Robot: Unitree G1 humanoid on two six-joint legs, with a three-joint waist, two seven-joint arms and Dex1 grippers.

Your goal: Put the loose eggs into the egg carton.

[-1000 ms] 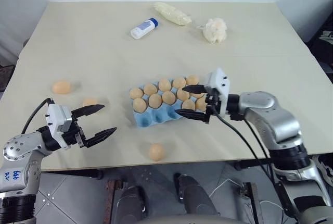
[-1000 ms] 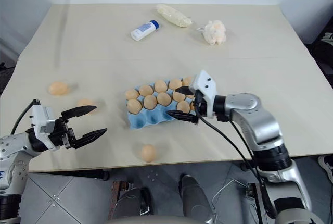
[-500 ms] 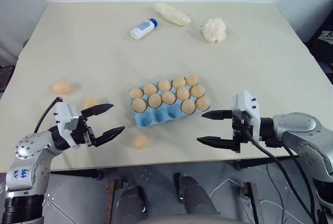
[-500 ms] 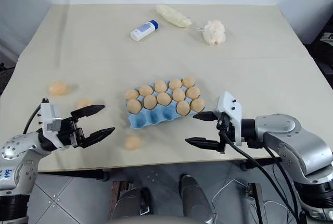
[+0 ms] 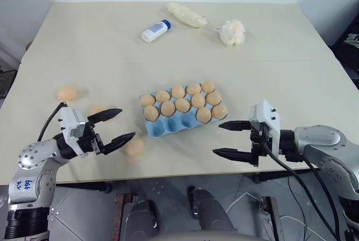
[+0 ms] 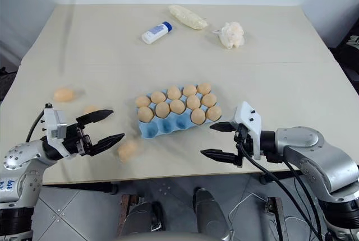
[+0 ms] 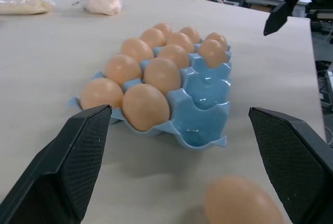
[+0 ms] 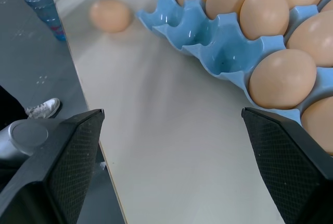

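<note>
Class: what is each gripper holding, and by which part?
Nothing. The left gripper and the right gripper are both open and empty.

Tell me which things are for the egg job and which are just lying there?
For the job: egg carton; loose eggs: one by the left gripper, two further left.

Just lying about: white bottle, cream bag, fluffy lump.

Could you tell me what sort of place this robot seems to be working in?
Probably an indoor robot test room rather than a kitchen: a plain beige table against a bare white wall, with an egg carton, loose eggs and a small white bottle laid out like props.
</note>
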